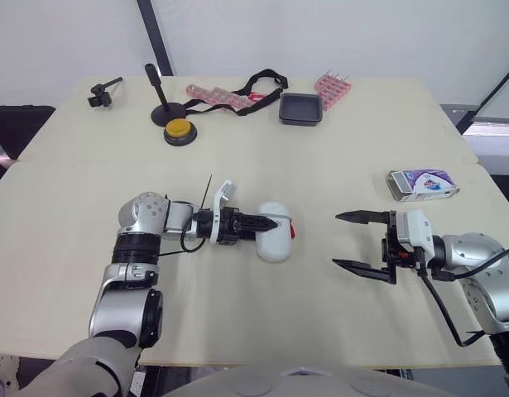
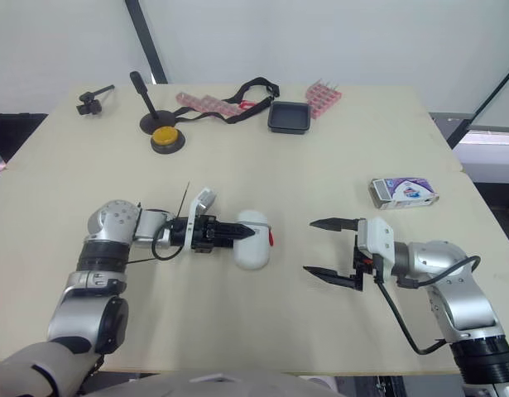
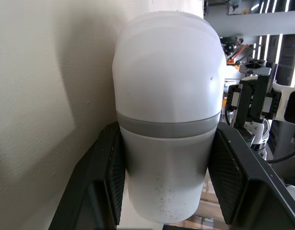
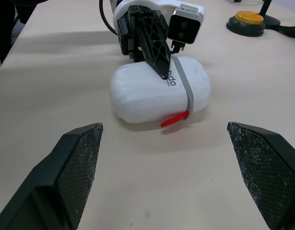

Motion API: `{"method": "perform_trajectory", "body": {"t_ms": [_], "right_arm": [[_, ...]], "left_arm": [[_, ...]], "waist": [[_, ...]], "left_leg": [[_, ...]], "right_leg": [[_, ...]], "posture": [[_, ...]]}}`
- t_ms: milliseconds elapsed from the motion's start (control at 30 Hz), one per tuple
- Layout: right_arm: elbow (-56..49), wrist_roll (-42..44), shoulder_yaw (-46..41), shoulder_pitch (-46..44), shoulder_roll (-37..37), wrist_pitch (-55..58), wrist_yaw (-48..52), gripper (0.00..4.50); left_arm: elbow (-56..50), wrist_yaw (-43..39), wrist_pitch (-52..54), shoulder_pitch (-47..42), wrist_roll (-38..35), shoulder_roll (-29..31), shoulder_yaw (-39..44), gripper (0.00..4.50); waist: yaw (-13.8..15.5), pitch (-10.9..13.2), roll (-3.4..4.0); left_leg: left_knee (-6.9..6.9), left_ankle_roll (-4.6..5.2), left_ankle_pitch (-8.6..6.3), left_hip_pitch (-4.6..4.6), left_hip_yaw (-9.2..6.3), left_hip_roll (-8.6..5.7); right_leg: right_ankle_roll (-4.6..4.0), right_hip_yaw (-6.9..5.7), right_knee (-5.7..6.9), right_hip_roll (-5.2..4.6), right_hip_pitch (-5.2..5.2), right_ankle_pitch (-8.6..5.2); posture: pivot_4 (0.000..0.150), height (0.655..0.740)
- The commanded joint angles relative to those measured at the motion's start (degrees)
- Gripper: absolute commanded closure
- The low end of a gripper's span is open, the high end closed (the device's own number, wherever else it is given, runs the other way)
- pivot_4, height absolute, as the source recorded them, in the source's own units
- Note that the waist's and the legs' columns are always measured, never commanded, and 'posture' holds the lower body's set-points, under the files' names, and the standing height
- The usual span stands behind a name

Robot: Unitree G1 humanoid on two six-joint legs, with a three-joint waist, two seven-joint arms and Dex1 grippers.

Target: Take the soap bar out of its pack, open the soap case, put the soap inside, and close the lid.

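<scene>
**A:** Where is the case?

**B:** The soap case (image 1: 275, 246) lies on its side toward the near edge of the surface (image 1: 262, 165), about midway along it. Its lid is shut, and the left pincer (image 1: 271, 223) is clamped across its body. The right pincer (image 1: 337, 240) faces it from the right, spread wide and holding nothing.

**A:** What could go wrong?

**B:** The shell is smooth and rounded. If the right pincer tugs hard at the red tab (image 4: 175, 119), the case may twist or slip out of the left grip. A wide-spread finger could also shove the case rather than catch the tab.

**A:** And the soap?

**B:** The soap pack (image 1: 422, 183) lies beyond the right pincer, close to the right edge, where a careless nudge could push it off. It looks shut, so I judge the bar is inside.

**A:** Room to move?

**B:** There is bare surface between the pincers and across the middle. The yellow button (image 1: 179, 129) and black tray (image 1: 300, 108) sit toward the far edge, well apart.
</scene>
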Motion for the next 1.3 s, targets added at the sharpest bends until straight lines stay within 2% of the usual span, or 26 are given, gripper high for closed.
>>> {"method": "perform_trajectory", "body": {"t_ms": [33, 100, 167, 333, 500, 667, 733, 833, 900, 1067, 1300], "right_arm": [[-0.7, 1.0, -0.6, -0.4, -0.1, -0.4, 0.2, 0.03], [-0.7, 1.0, -0.7, -0.4, -0.1, -0.4, 0.2, 0.03], [-0.6, 0.8, -0.3, -0.8, -0.1, 0.1, 0.1, 0.00], [0.3, 0.4, 0.1, -1.9, 0.0, 0.4, 0.1, 0.00], [0.8, 0.2, 0.4, -2.4, -0.1, 0.4, 0.2, 0.00], [1.9, 0.7, -0.7, -2.7, -0.8, 0.7, 0.2, 0.00], [2.2, 0.9, -1.2, -2.6, -1.0, 0.9, 0.1, 0.00], [2.3, 1.0, -1.8, -2.5, -0.6, 1.0, -0.8, 0.00], [2.5, 0.4, -2.2, -2.2, 0.4, 0.4, -2.6, 0.00], [4.3, -2.2, -3.0, -0.3, 5.6, -0.6, -11.3, 0.00], [3.0, -2.8, -3.1, 3.2, 9.4, -1.2, -17.3, 0.00]], "left_arm": [[-0.9, 2.5, 0.5, 2.1, 4.6, 2.8, -4.5, 2.58], [-1.2, 2.3, 0.5, 2.1, 4.7, 2.9, -4.6, 2.58], [-3.2, 0.2, -2.4, 1.5, 5.6, 4.8, -6.6, 1.56], [-5.0, -4.3, -7.5, 0.3, 6.6, 9.9, -9.7, 0.01], [-8.5, -9.3, -12.6, 0.3, 7.7, 15.4, -13.2, 0.01], [-17.3, -22.6, -32.3, 2.9, 14.3, 25.1, -18.1, 0.01], [-19.5, -26.5, -40.7, 4.7, 16.8, 26.8, -17.6, 0.01], [-21.6, -27.3, -51.8, 8.3, 19.3, 25.7, -13.9, 0.01], [-23.2, -24.9, -58.1, 11.7, 21.1, 23.9, -11.5, 0.01], [-25.6, -13.0, -70.2, 21.1, 26.4, 16.4, -4.8, 0.01], [-27.9, -7.8, -78.8, 31.3, 34.9, 13.9, -6.8, 0.01]], "waist": [[-0.2, 0.0, 0.00], [-0.4, 0.0, 0.01], [-0.4, 0.0, -0.01], [-0.9, 0.0, 0.00], [-1.6, 0.0, 0.00], [-1.7, 0.1, 0.10], [-1.5, 0.2, 0.11], [-0.7, 0.2, 0.11], [-0.4, 0.3, 0.08], [-0.6, 0.3, 0.05], [-1.0, 0.3, 0.03]], "left_leg": [[-0.04, 0.00, 0.00, 0.02, 0.00, 0.00], [-0.13, 0.00, 0.00, 0.05, 0.00, 0.00], [-0.16, -0.01, 0.01, 0.05, 0.00, 0.00], [-0.22, -0.02, 0.03, 0.09, 0.00, 0.01], [-0.44, -0.13, 0.24, 0.27, 0.02, 0.02], [-0.77, -0.17, 0.31, 0.28, 0.03, 0.03], [-0.79, -0.17, 0.30, 0.15, 0.02, 0.03], [-0.82, -0.12, 0.24, -0.05, -0.03, -0.05], [-0.81, -0.17, 0.22, -0.08, -0.03, -0.15], [-0.79, -0.24, 0.16, -0.07, -0.03, -0.14], [-0.75, -0.06, 0.09, -0.02, -0.03, -0.10]], "right_leg": [[0.00, 0.00, -0.02, 0.00, 0.01, 0.00], [0.00, 0.00, -0.11, 0.01, 0.04, 0.00], [0.00, -0.02, -0.15, 0.02, 0.05, 0.00], [0.00, -0.04, -0.19, -0.01, 0.07, 0.00], [-0.02, -0.01, -0.19, -0.08, 0.13, 0.03], [-0.02, -0.08, -0.41, -0.06, 0.12, 0.03], [-0.01, -0.12, -0.52, -0.05, 0.08, 0.03], [0.17, -0.28, -0.73, 0.01, 0.06, 0.14], [0.26, -0.27, -0.74, -0.04, 0.07, 0.19], [0.30, -0.27, -0.71, -0.04, 0.09, 0.19], [0.26, -0.21, -0.74, -0.08, 0.09, 0.17]], "posture": [[0.150, 0.7291], [0.150, 0.7291], [0.150, 0.7291], [0.150, 0.7291], [0.150, 0.7291], [0.150, 0.7291], [0.150, 0.7291], [0.150, 0.7291], [0.150, 0.7291], [0.150, 0.7291], [0.150, 0.7291]]}}
